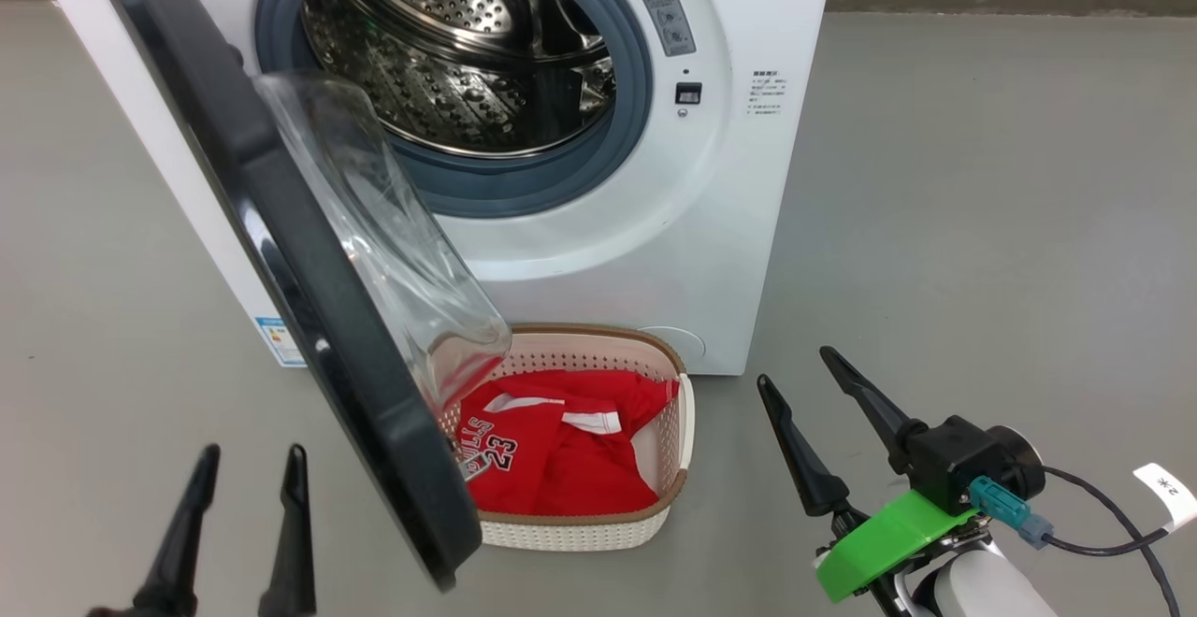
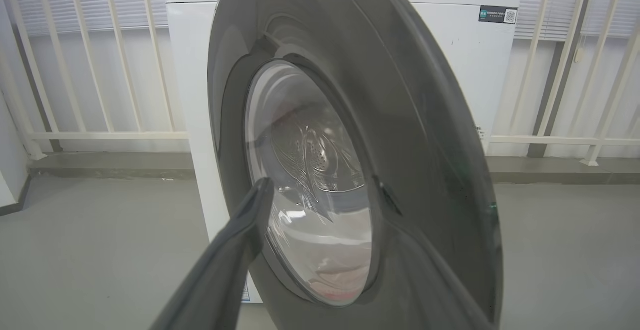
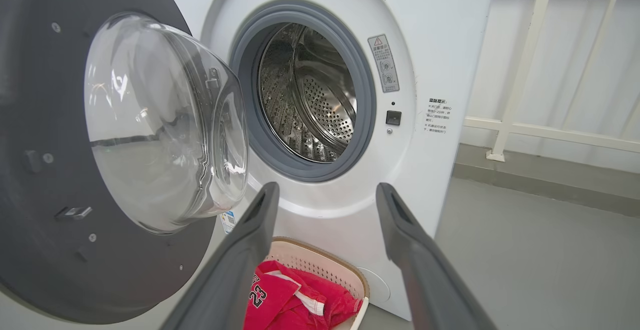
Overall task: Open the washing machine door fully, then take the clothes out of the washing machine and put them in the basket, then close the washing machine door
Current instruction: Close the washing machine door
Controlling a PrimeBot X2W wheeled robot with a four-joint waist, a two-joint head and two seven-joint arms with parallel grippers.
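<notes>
Drum [image 1: 468, 47] empty, clothes [image 1: 561, 453] in basket [image 1: 580, 525] just right of open door [image 1: 309, 318]; only closing remains; left end effector [image 1: 248, 505] and right end effector [image 1: 793, 365] both released, empty.

The washing machine door [image 1: 281, 262], swung out, stands between the left gripper [image 1: 254, 451] and the drum mouth [image 1: 468, 47] and overhangs the left side of the basket [image 1: 608, 329]. From the right the drum mouth is unobstructed; bare floor [image 1: 982, 224] lies open ahead of the right gripper [image 1: 793, 365].
</notes>
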